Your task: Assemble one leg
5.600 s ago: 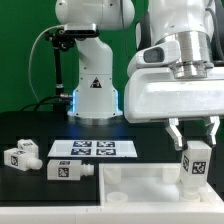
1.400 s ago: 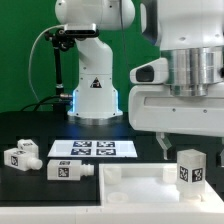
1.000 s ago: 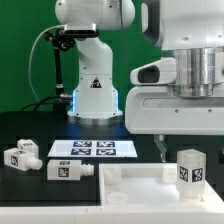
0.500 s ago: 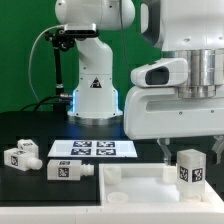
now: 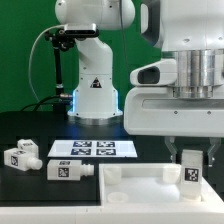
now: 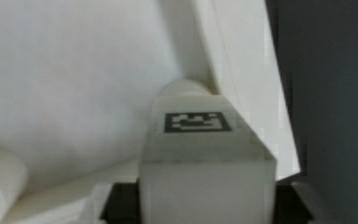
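A white leg (image 5: 190,171) with a square tag stands upright on the near right corner of the big white panel (image 5: 135,182). My gripper (image 5: 190,156) is down over the leg's top, a finger on each side. In the wrist view the leg (image 6: 202,150) fills the space between the two dark fingers (image 6: 126,203) with no gap showing, so the gripper (image 6: 206,206) is shut on it. The leg's lower end is hidden.
Three more legs lie on the black table at the exterior view's left, two (image 5: 22,156) further out and one (image 5: 68,169) beside the panel. The marker board (image 5: 92,148) lies behind them. The arm's white base (image 5: 95,95) stands at the back.
The fingers were already closed on the standing leg; now the gripper has come down a little. The leg has turned and sits a little lower.
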{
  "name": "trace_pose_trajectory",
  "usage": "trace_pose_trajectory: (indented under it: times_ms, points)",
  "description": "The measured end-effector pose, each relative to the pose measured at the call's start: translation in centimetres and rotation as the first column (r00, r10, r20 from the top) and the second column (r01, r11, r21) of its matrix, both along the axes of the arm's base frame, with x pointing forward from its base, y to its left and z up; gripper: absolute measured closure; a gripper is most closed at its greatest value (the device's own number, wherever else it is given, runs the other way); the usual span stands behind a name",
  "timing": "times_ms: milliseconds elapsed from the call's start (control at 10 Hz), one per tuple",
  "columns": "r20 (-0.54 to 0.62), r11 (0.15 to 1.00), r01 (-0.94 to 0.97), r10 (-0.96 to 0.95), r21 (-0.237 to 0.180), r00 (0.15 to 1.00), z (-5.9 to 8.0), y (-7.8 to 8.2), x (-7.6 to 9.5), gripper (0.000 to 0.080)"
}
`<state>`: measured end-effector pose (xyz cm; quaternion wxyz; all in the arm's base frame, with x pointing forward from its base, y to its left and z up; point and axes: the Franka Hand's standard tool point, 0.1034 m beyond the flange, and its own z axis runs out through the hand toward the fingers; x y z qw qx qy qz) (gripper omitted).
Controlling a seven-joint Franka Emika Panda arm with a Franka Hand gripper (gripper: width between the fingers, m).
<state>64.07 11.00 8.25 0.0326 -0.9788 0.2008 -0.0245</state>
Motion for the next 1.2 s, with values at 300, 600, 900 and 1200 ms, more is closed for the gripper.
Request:
trace_pose_trajectory:
  times_ms: [300,600,900,1200]
  points:
    - [-0.041,0.867,0.497,-0.496,0.039,0.868,-0.1,-0.3,0.0,0.0514]
    - [-0.118,0.614,0.785,-0.776,0.087,0.62,-0.2,-0.7,0.0,0.0514]
    - [-0.111,0.649,0.756,-0.748,0.085,0.654,-0.3,-0.6,0.0,0.0283]
    - [-0.021,0.957,0.288,-0.288,0.03,0.957,-0.3,0.7,-0.3,0.0158]
